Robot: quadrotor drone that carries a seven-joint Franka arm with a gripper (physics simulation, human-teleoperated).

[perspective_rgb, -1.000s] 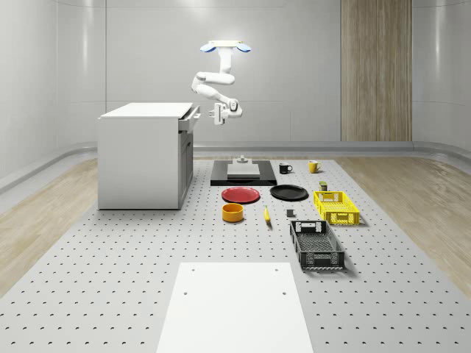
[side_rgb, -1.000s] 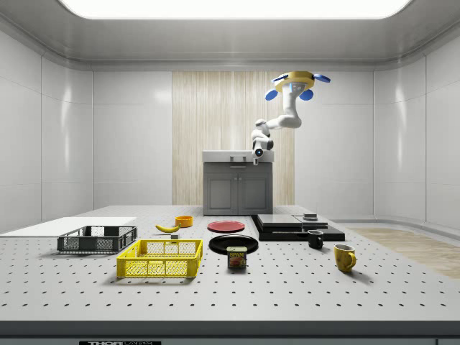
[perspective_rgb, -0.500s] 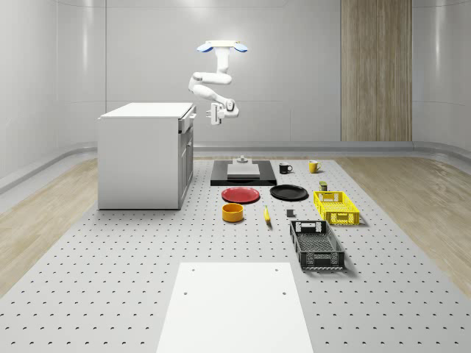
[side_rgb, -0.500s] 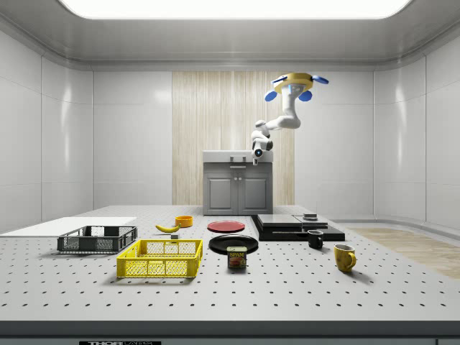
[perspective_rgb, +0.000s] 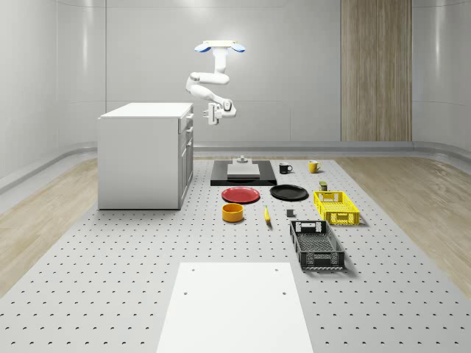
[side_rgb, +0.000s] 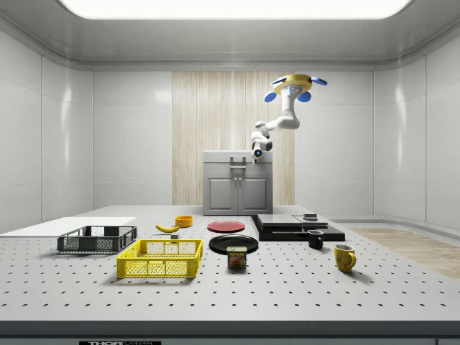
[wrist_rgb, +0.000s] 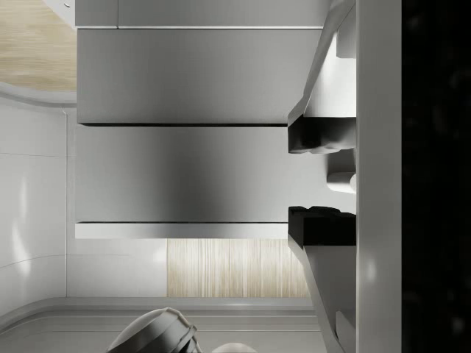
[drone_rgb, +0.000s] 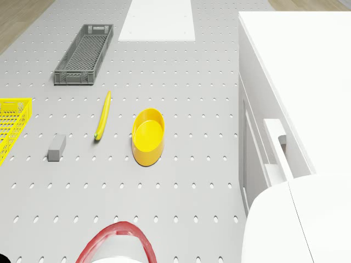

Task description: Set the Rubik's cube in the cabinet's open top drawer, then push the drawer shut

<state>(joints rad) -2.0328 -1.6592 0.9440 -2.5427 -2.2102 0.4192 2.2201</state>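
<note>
whole-scene view: the drone (perspective_rgb: 218, 46) is seen hovering beside the white cabinet (perspective_rgb: 144, 154), to its right; the gripper (perspective_rgb: 211, 115) hangs just off the cabinet's top drawer (perspective_rgb: 188, 117), whose front sits nearly flush.

side view: gripper (side_rgb: 256, 152) is placed level with the cabinet (side_rgb: 238, 182) top.

drone view: cabinet (drone_rgb: 299, 82) top is plain white; a yellow bowl (drone_rgb: 148, 135) and banana (drone_rgb: 103, 115) lie beyond.

wrist view: black pads (wrist_rgb: 316, 134) are held apart, a clear gap between, nothing gripped.
</note>
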